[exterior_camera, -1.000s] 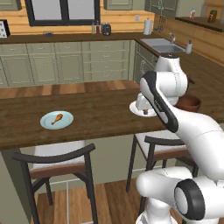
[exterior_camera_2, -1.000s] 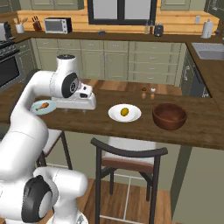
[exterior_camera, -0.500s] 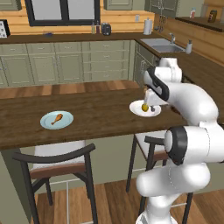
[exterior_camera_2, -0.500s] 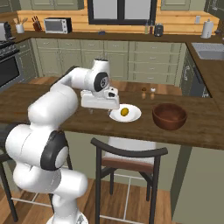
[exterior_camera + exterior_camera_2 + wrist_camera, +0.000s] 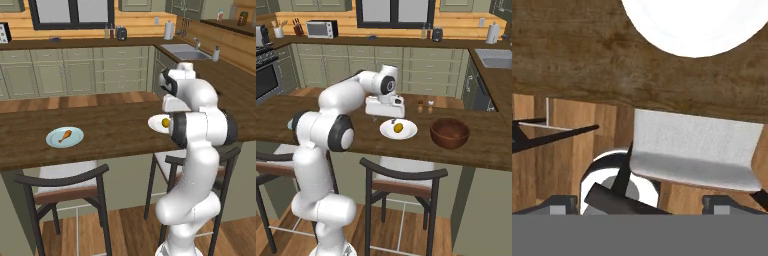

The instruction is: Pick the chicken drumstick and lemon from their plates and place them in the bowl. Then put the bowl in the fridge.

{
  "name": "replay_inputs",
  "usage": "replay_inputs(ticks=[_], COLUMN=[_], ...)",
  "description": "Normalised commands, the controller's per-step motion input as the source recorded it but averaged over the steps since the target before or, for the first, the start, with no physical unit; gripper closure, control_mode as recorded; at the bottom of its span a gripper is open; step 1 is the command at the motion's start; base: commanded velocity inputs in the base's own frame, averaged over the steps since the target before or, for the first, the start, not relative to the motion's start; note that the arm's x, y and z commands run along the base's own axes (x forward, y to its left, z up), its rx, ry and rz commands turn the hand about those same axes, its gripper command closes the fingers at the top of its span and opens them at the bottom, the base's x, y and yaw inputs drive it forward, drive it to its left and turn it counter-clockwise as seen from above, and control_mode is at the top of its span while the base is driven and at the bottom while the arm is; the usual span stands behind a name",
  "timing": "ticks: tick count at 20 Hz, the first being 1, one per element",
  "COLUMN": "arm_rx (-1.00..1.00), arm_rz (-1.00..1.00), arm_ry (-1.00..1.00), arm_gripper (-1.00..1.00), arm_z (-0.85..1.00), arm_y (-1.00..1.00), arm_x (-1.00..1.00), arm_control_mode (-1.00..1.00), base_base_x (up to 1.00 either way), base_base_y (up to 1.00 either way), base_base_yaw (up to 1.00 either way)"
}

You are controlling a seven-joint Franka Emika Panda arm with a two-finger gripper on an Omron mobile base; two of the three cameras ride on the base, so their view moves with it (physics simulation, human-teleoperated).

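Note:
The yellow lemon (image 5: 398, 128) lies on the white plate (image 5: 408, 134) on the wooden island counter; in the left base view the lemon (image 5: 165, 121) peeks out beside my arm. My gripper (image 5: 383, 118) hovers high over the counter's front edge, in front of and a little left of that plate, fingers pointing down. In the hand view the gripper (image 5: 642, 204) is open with nothing between its far-apart fingertips (image 5: 562, 202), and the white plate (image 5: 692, 25) lies at the top. The dark reddish-brown bowl (image 5: 450, 132) stands empty to the right. The orange-brown drumstick (image 5: 65, 135) rests on the light blue plate (image 5: 55, 141) far to the left. The fridge is out of view.
Two small shakers (image 5: 425, 106) stand behind the white plate. A stool (image 5: 401, 175) sits under the counter's front edge below the plate, another stool (image 5: 60, 180) below the blue plate. A sink (image 5: 187, 50) is set in the right-hand counter.
The arm has swung right along the counter, from high up between the two plates towards the white plate with the lemon. The drumstick, lemon and bowl have stayed put.

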Motion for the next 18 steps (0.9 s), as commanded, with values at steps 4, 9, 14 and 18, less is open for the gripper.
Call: replay_inputs(ticks=[4,9,14,18], arm_rx=[0.00,0.00,0.00,0.00], arm_rz=[0.00,0.00,0.00,0.00], arm_ry=[0.00,0.00,-0.03,-0.07], arm_gripper=[-1.00,-1.00,-1.00,-1.00], arm_z=[-0.45,-0.36,-0.39,-0.39], arm_y=[-0.01,-0.08,-0.15,-0.02], arm_x=[0.80,0.56,0.18,0.31], arm_control_mode=[-1.00,-1.00,-1.00,-1.00], base_base_x=[0.00,0.00,0.00,0.00], base_base_y=[0.00,0.00,0.00,0.00], base_base_yaw=[0.00,0.00,0.00,0.00])
